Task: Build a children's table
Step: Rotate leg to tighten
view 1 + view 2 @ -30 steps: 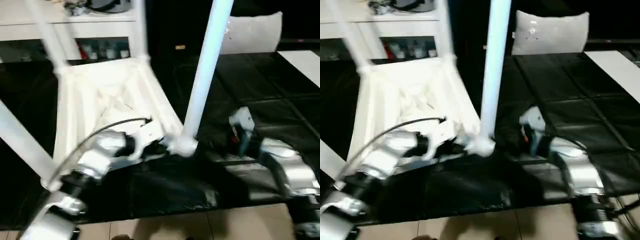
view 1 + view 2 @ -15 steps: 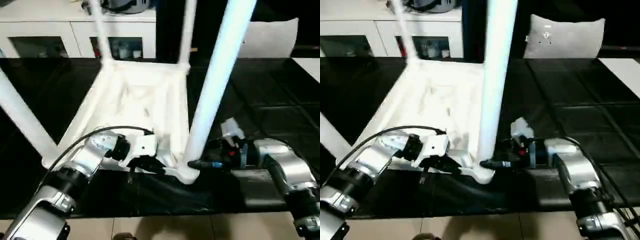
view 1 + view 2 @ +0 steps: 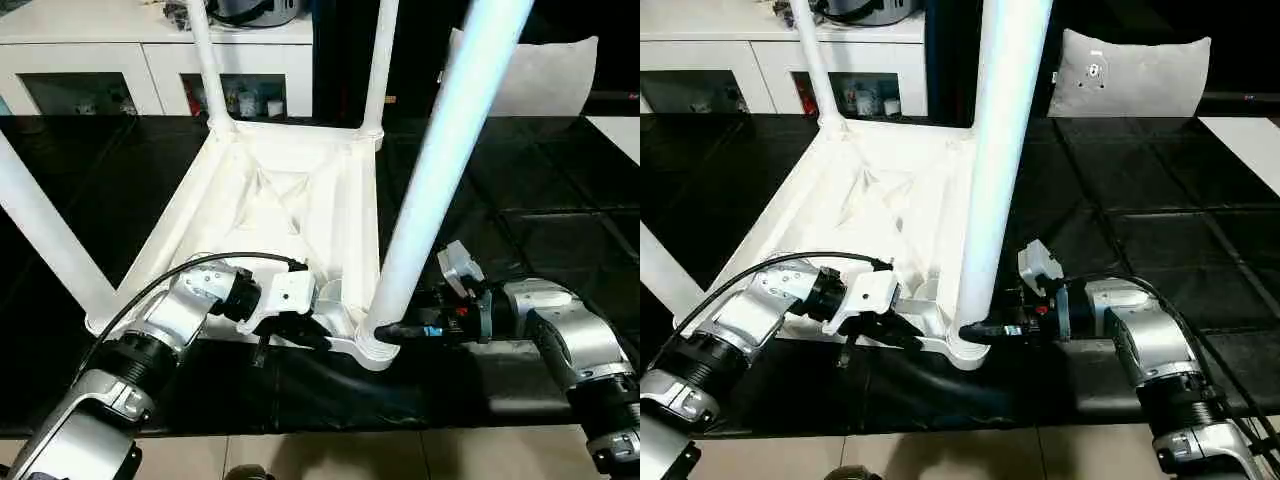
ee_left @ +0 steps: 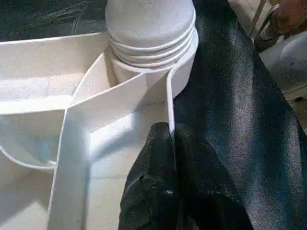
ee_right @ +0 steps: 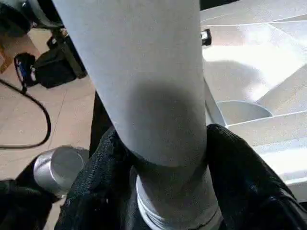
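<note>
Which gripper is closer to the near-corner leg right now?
Right. The right gripper has its jaws around the leg base; the left gripper pinches the tabletop rim beside that socket.

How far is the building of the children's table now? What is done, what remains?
Done: the tabletop lies upside down, with three legs standing in corner sockets. In hand: the fourth leg, nearest the robot. The right gripper grips its base and the left gripper pinches the tabletop's rim beside it. Ridges show above that socket, so it probably needs full seating. Left: turning the table upright.
</note>
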